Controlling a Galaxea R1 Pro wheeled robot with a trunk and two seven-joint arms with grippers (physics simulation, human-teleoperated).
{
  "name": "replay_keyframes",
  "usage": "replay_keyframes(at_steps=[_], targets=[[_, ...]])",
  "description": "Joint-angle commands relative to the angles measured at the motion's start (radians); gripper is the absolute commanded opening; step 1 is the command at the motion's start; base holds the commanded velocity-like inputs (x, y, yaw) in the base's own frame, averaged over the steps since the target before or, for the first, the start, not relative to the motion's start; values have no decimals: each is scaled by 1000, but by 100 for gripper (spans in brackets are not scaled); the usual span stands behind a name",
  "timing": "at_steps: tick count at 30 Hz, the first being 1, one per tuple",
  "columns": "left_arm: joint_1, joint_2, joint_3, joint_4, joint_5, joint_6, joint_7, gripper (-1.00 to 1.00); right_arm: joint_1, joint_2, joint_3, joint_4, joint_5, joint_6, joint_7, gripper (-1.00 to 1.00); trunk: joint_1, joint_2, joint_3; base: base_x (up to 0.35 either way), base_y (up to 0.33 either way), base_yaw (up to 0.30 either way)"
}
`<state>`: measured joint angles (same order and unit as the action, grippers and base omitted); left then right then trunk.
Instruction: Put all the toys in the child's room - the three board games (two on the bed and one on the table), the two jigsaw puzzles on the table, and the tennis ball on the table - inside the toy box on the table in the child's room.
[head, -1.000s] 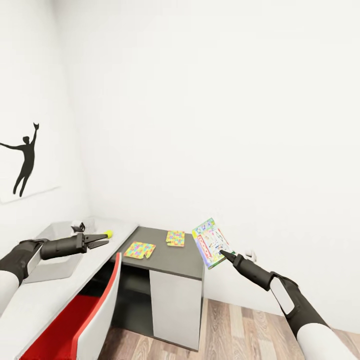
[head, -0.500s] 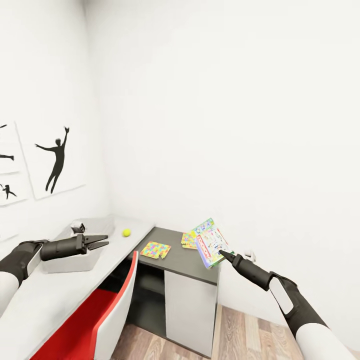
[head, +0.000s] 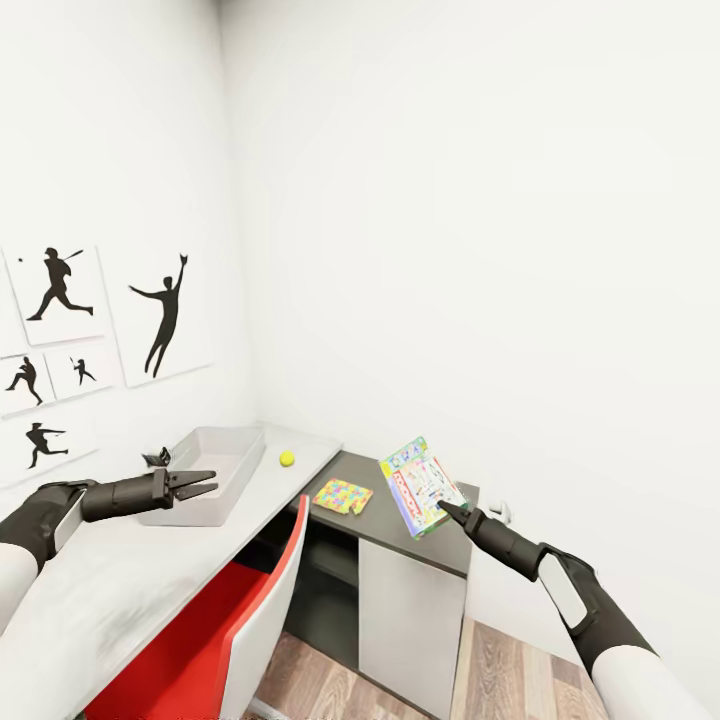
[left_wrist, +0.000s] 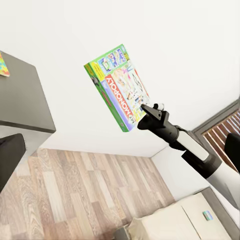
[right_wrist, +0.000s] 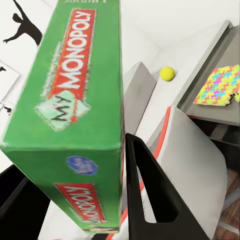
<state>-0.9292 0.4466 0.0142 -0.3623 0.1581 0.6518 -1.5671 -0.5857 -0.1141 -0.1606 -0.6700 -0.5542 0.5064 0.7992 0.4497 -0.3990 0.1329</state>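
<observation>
- Right gripper (head: 445, 508) is clamped on the lower edge of a board game (head: 422, 485), a white-green "My Monopoly" box; the right wrist view shows a finger (right_wrist: 150, 200) pressed against its green side.
- The game is held in the air, tilted, beside the dark desk section (head: 440, 520), not resting on it. Judged reason: it is being carried to the toy box, lifted high enough to pass over the desk.
- Left gripper (head: 200, 484) hangs in the air in front of the table, away from the toy box (head: 215, 462), its fingers a little apart and holding nothing. Judged free for the next pick.
- The toy box stands on the white table against the wall. The visible part of its inside looks bare; its near floor is hidden by the wall of the bin.
- Tennis ball (head: 287, 458) lies on the white table, just beside the toy box and outside it.
- One jigsaw (head: 343, 495) lies flat on the dark section, near the held game. A second jigsaw cannot be made out.
- A red and white chair (head: 250, 620) stands at the table.
- Judged progress: no toy visibly binned yet; the held game is the step in hand.
</observation>
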Motion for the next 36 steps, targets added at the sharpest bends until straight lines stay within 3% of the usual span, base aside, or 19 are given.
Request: replay_keyframes(at_steps=[1, 13, 24, 36], targets=[[0, 0, 1, 0, -2, 10, -4, 100, 0, -1, 2, 0, -10, 9, 1, -100, 0, -1, -2, 0, 0, 187], [15, 0, 3, -1, 3, 8, -4, 100, 0, -1, 18, 0, -9, 10, 0, -100, 0, -1, -18, 27, -23, 181], [15, 0, 3, -1, 3, 6, -4, 100, 0, 3, 20, -29, -9, 0, 1, -100, 0, -1, -26, 198, -204, 125], [15, -2, 3, -1, 3, 6, -4, 100, 0, 2, 21, -42, -9, 0, -9, -100, 0, -1, -22, 195, -198, 266]])
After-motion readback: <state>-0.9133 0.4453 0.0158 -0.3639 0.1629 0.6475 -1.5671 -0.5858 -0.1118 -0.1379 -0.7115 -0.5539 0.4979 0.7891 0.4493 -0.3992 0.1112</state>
